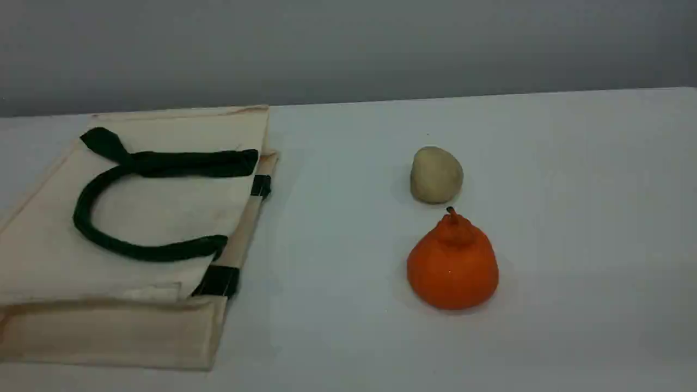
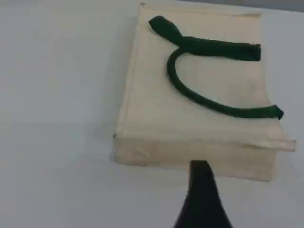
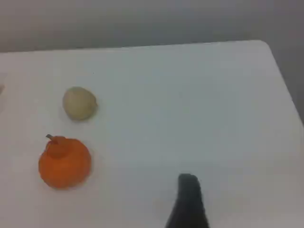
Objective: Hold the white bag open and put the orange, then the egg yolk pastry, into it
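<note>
The white bag (image 1: 158,209) lies flat and closed on the left of the table, its dark green handle (image 1: 163,163) folded across the top. The left wrist view looks down on the bag (image 2: 152,109), with one dark fingertip (image 2: 202,190) of my left gripper hanging just short of the bag's near edge. The orange (image 1: 453,267) stands right of centre, and the egg yolk pastry (image 1: 435,175) sits just behind it. In the right wrist view the orange (image 3: 64,164) and the pastry (image 3: 80,103) are at the left, well away from my right fingertip (image 3: 189,199). Neither gripper holds anything; both are out of the scene view.
The pale table (image 1: 572,218) ends at a grey wall behind. Its far right corner (image 3: 263,45) shows in the right wrist view. A second green handle patch (image 1: 218,280) peeks out under the bag's mouth edge.
</note>
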